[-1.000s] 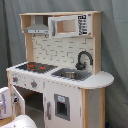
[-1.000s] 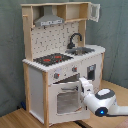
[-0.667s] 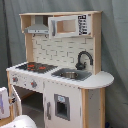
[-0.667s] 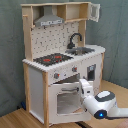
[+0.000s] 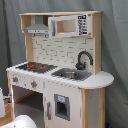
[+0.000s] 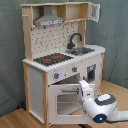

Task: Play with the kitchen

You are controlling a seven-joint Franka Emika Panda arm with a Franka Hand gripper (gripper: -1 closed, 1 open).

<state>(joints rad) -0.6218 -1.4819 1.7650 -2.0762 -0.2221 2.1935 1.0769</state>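
Kitchen: the tall white and light-wood toy play kitchen (image 6: 62,60) stands upright on a wooden floor (image 6: 17,120) before a grey curtain (image 6: 10,50), directly ahead of the fingers and rising well above them.
Oven door: the white windowed oven door (image 6: 67,92) hangs slightly ajar at the kitchen's lower front, just beside the fingers; that gap is probably why the arm is down at this height.
Knobs: small round knobs (image 6: 56,76) sit on the front panel, just above the fingers.
Hob: the black hob with red rings (image 6: 52,59) lies on the kitchen's counter, above the fingers and towards the second exterior view's left.
Sink and faucet: the steel sink (image 5: 70,74) and curved black faucet (image 5: 84,59) are on the same counter, above the fingers.
Hood: the grey hood (image 6: 50,21) hangs at the top, far above the fingers.
Fingers: the white robot gripper (image 6: 86,90) reaches towards the oven door edge in the second exterior view; whether the fingers are spread or pressed together, or touching the door, I cannot tell.
Step, as a judgement: the arm seems to be working the oven door, which will swing on its hinge rather than lift.
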